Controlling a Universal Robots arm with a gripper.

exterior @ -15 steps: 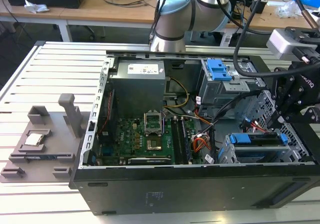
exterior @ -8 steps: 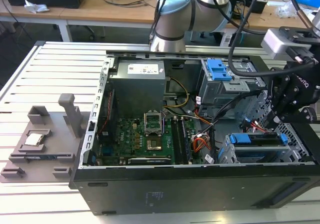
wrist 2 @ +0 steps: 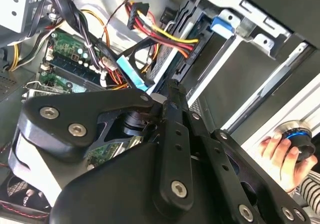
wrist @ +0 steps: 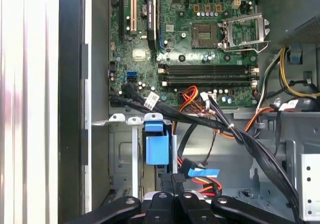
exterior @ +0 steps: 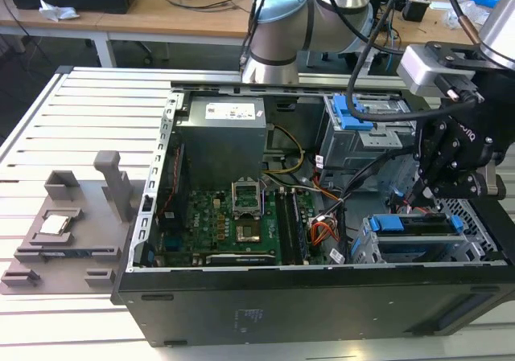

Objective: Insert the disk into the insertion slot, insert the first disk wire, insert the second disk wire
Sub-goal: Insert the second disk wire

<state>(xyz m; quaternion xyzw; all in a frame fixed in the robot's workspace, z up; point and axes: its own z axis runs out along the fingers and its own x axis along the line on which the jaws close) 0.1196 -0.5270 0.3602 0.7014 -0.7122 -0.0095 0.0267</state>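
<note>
In the exterior view the disk [exterior: 434,226], in its blue carrier, lies inside the insertion slot [exterior: 378,250], a silver cage at the case's near right corner. My gripper [exterior: 420,194] hangs just behind the disk's rear end. In the first wrist view the blue carrier end [wrist: 156,146] sits at the cage mouth, and my gripper [wrist: 171,180] is shut at the dark connector of the first disk wire [wrist: 186,167], which carries a blue tag with red cable beside it. The second wrist view shows the same blue-tagged wire [wrist 2: 132,74] running to my gripper [wrist 2: 169,92].
A bundle of orange, yellow and black wires [exterior: 322,232] and thick black cables [wrist: 240,134] cross beside the cage. A taller grey bay with a blue latch [exterior: 354,112] stands behind. The motherboard [exterior: 225,224] covers part of the case floor. A hand [wrist 2: 280,154] holds a round knob outside.
</note>
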